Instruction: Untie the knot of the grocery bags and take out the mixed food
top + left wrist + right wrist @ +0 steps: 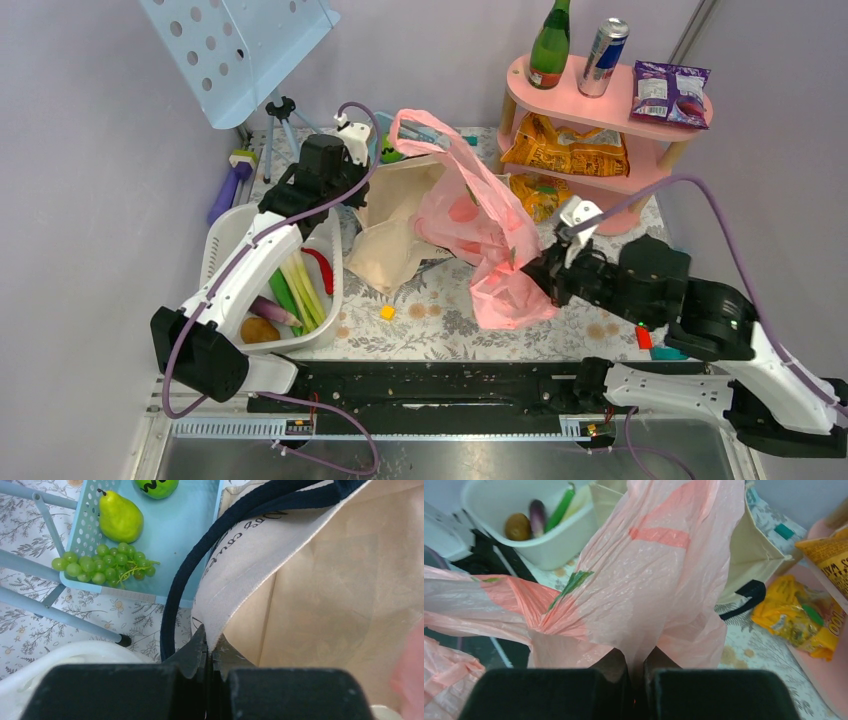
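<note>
The translucent pink plastic bag (480,230) is stretched from the table up to a handle loop at the back. My right gripper (537,272) is shut on a fold of its film (649,580); the film bunches to the left of the jaws. The beige canvas tote (400,225) lies slumped behind it. My left gripper (210,652) is shut on the tote's rim (235,580), next to its black handle (175,605). Leeks (305,290) and a purple aubergine (272,312) lie in a white tub (225,235). A pear (120,517) sits in a pale blue basket (190,540).
A pink three-tier shelf (590,105) at the back right carries a green bottle (550,45), a drink can (603,57), a purple crisp packet (670,92) and orange packets (565,150). Green grapes (102,565) share the basket. A small yellow cube (387,312) lies on the floral cloth. A tripod (280,125) stands at the back left.
</note>
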